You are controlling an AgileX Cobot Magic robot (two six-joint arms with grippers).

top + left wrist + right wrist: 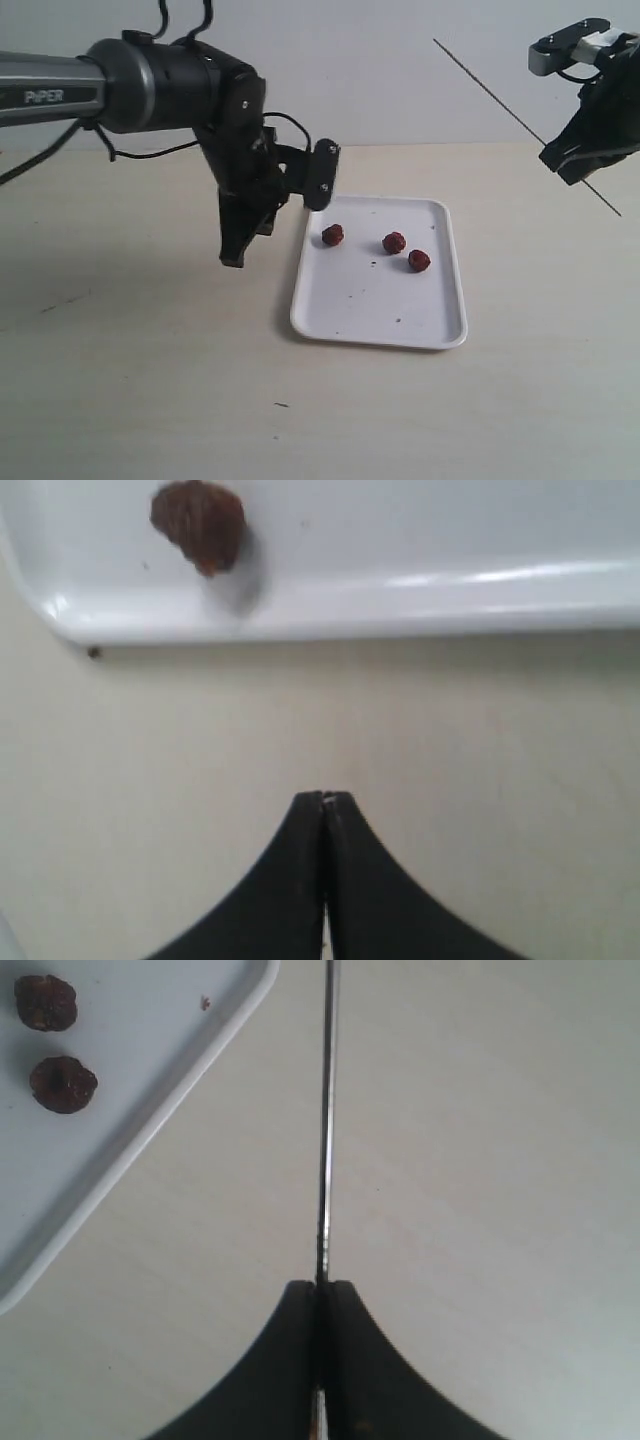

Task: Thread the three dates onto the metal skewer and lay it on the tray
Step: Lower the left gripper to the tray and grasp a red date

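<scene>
Metal skewer [490, 92] clamped in right pincer [322, 1285], left pincer [323, 798] closed, apparently empty, near tray [370, 300]

Exterior camera: raised, mid range, looks obliquely down across the table [150, 380] and whole tray [372, 300] toward a wall [350, 70]. Left wrist camera: close above the table, facing the tray's rim and one date [200, 525]. Right wrist camera: higher, catching a tray corner; all three share the tray

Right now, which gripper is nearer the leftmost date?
Left. The left gripper hangs just off the tray rim beside that date; the right gripper, gripping the skewer, is raised beyond the opposite side.
</scene>
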